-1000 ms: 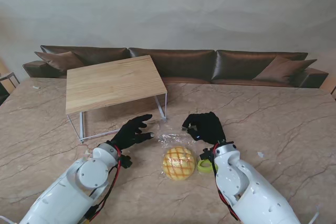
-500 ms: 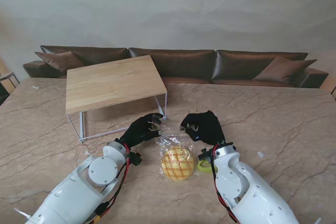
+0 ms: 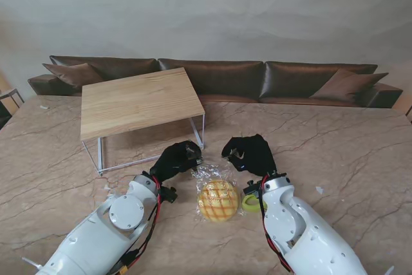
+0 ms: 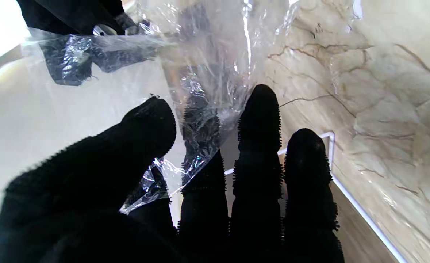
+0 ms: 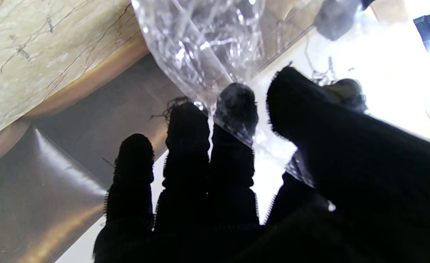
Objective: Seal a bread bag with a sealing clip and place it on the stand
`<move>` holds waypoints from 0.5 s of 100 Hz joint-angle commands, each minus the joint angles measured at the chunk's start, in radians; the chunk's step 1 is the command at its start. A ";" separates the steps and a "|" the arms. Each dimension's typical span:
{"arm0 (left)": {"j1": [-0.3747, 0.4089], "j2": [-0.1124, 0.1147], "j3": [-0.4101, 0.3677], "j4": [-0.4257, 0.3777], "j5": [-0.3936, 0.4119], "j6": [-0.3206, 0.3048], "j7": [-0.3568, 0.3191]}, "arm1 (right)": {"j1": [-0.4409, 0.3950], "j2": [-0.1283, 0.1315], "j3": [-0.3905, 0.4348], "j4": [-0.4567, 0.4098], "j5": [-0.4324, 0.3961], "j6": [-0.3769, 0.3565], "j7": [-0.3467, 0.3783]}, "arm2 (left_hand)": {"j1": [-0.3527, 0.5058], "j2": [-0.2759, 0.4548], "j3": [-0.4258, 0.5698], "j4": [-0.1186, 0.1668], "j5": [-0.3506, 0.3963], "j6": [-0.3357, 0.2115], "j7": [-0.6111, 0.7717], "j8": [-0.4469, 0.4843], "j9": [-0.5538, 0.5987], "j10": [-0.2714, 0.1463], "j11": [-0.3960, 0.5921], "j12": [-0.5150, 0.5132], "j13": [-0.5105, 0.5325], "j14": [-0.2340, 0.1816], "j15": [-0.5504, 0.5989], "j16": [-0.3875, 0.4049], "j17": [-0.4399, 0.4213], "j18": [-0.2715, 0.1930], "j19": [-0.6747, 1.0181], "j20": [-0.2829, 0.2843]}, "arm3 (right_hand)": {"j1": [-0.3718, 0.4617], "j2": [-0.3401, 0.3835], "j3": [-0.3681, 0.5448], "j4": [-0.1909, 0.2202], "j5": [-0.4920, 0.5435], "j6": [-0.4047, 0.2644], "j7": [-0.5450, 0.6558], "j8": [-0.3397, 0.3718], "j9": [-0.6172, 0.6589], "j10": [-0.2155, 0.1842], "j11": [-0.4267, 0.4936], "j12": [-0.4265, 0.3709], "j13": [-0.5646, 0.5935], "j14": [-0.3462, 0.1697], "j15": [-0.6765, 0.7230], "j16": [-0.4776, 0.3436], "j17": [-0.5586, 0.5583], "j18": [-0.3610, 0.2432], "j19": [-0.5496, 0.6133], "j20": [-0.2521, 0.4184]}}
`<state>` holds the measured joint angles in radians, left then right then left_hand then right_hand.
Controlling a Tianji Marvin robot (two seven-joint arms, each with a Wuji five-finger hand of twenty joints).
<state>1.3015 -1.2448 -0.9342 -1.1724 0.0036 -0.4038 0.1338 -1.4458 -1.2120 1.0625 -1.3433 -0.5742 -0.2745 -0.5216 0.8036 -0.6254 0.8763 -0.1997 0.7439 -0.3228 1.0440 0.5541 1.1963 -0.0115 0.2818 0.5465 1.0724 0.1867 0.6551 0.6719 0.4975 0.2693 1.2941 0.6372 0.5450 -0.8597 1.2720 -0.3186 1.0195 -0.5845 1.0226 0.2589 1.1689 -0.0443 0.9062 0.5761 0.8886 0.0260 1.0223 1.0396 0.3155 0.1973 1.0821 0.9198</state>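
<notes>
- Both black-gloved hands, left hand (image 3: 175, 161) and right hand (image 3: 248, 152), pinch the clear plastic bread bag (image 3: 211, 173) at its far, open end.
- I think the next move is to twist it shut for the green round clip (image 3: 250, 203).

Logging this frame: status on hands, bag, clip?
Left hand and right hand both pinching bread bag mouth. Clip untouched beside right wrist. Stand top bare.

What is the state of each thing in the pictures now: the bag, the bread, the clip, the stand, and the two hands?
Bread bag: unsealed, lying on the table, open end held by both hands.
Bread: inside the bag, resting on the table.
Sealing clip: unused, on the table beside the bread, partly hidden by the right arm.
Stand: upright, nothing on its top.
Left hand: pinching the bag's film.
Right hand: pinching the bag's film.
</notes>
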 commanded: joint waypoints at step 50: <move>0.006 -0.023 0.010 0.047 0.181 -0.121 0.159 | -0.163 0.081 0.135 -0.174 -0.107 -0.072 0.267 | 0.139 -0.052 0.048 0.016 0.237 0.007 -0.009 -0.088 0.009 0.064 -0.047 0.076 0.181 -0.048 -0.020 -0.141 0.312 -0.048 0.048 -0.268 | -0.302 -0.088 -0.023 -0.093 -0.146 0.075 -0.012 -0.052 -0.383 -0.014 -0.302 -0.051 -0.366 -0.042 -0.309 -0.163 -0.168 -0.050 -0.155 -0.043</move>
<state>1.2988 -1.2611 -0.9275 -1.1291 0.1718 -0.5124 0.2733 -1.5718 -1.1687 1.1870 -1.4922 -0.6772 -0.3294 -0.2561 0.9026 -0.6386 0.9010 -0.2046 0.9476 -0.3140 1.0063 0.4370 1.2075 0.0699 0.2421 0.6044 1.2235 0.1737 0.6464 0.5428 0.7919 0.2499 1.3407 0.3880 0.3755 -0.9388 1.3087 -0.3784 0.9216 -0.5437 1.0486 0.1771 0.8967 -0.0654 0.6720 0.6052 0.6202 0.0246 0.7968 0.9463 0.2039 0.1759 0.9834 0.8819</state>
